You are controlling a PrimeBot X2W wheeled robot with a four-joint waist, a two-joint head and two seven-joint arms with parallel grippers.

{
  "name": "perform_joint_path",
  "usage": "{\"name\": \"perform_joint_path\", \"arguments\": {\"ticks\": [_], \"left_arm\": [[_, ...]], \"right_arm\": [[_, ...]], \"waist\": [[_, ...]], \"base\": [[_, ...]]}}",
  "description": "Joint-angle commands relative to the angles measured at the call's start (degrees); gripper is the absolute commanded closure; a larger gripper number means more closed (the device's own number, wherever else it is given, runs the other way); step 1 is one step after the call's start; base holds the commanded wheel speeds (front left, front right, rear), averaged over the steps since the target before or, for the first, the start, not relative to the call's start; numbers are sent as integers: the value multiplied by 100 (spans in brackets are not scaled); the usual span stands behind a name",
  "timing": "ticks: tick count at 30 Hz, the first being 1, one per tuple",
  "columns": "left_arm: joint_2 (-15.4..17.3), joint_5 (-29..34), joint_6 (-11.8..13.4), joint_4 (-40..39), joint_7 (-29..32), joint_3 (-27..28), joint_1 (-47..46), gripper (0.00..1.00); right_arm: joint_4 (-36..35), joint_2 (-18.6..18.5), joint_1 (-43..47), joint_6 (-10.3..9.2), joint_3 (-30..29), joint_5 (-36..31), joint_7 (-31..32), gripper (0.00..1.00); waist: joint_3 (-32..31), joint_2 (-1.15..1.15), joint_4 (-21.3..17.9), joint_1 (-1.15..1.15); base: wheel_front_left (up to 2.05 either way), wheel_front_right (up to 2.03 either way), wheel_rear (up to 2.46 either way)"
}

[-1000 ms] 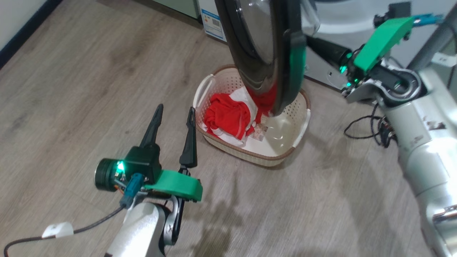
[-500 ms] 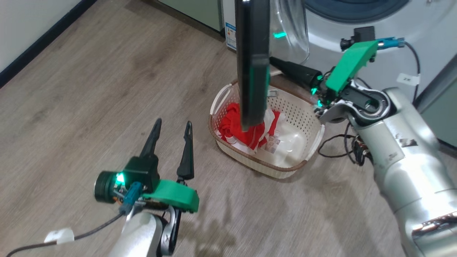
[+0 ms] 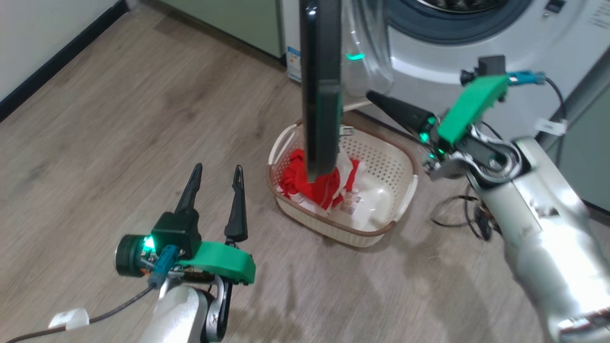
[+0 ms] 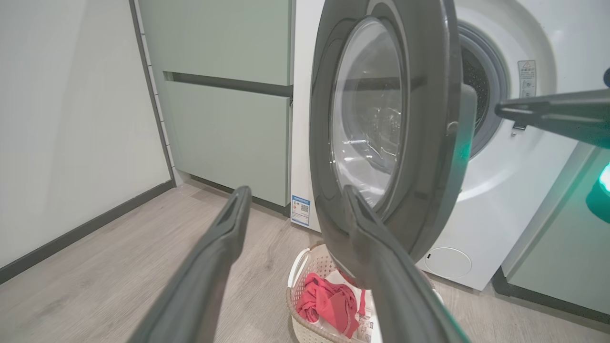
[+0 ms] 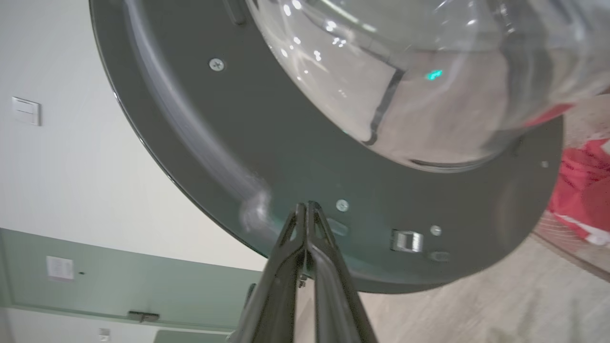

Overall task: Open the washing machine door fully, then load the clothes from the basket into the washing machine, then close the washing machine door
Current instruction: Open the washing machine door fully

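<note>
The washing machine door stands swung out, edge-on in the head view, with its glass bowl facing the washing machine. Below it on the floor is the basket holding the red and white clothes, partly hidden by the door. My right gripper is shut and empty, its tip at the door's dark inner rim; whether it touches I cannot tell. My left gripper is open and empty, left of the basket and short of it. The left wrist view shows the door, basket and clothes.
Pale green cabinets stand left of the machine, and another to its right. A blue sticker and a small round flap mark the machine's lower front. Black cables lie on the wood floor beside the basket. A wall with dark skirting runs at the left.
The head camera has shifted. The door has swung further out, from angled to edge-on. My right gripper stays shut at its inner side. The left gripper stays open.
</note>
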Motion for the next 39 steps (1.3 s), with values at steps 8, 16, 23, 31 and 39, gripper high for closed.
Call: {"name": "perform_joint_path", "arguments": {"ticks": [8,16,23,31,39], "left_arm": [[53,7,-33,-145,-29,380,-197,0],[53,-11,-81,-54,-29,623,-318,0],[53,0,-67,-6,-29,705,-335,0],[53,25,-162,-64,-29,824,-186,0],[53,60,-313,-69,-29,838,-10,0]], "right_arm": [[-1846,-919,875,5,663,-1443,-1632,100],[-2104,-1265,1619,5,1162,-2964,-4074,100],[-2218,-907,2304,5,75,-3989,-4494,100],[-3151,137,3634,5,-1464,-5397,-4498,100],[-3410,455,4253,5,-1729,-5913,-4499,44]], "waist": [[-132,0,-390,0],[-151,0,-812,0],[-204,0,-1048,0],[-265,0,-1119,0],[-296,0,-1122,0]], "base": [[0,0,0],[0,0,0],[0,0,0],[0,0,0],[0,0,0]]}}
